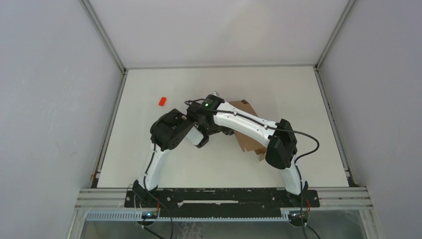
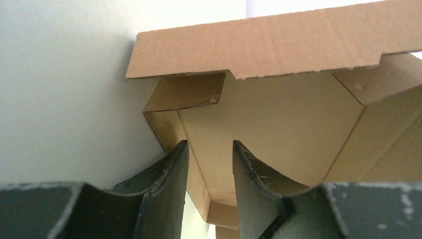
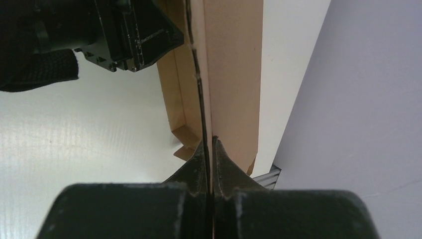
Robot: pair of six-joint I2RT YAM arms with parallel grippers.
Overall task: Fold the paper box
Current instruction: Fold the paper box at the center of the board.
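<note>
1. Plain brown corrugated box (image 1: 247, 106), matte, with die-cut flaps and creased folds; on the white surface (image 1: 149, 164), right of centre, partly hidden under the right arm.
2. Seen from the left wrist: walls raised at angles around a flat inner panel, a notched flap across the top, a small tab tucked into one corner, slightly fuzzy cut edges.
3. Left fingers (image 2: 174, 167), dark, scuffed and curved: apart, tips close to an inner fold of the box; contact hard to tell.
4. Right fingers (image 3: 199, 164), black and matte: pressed together on the thin edge of an upright box panel.
5. Tiny red block (image 1: 161, 101), well apart, left of the box.
</note>
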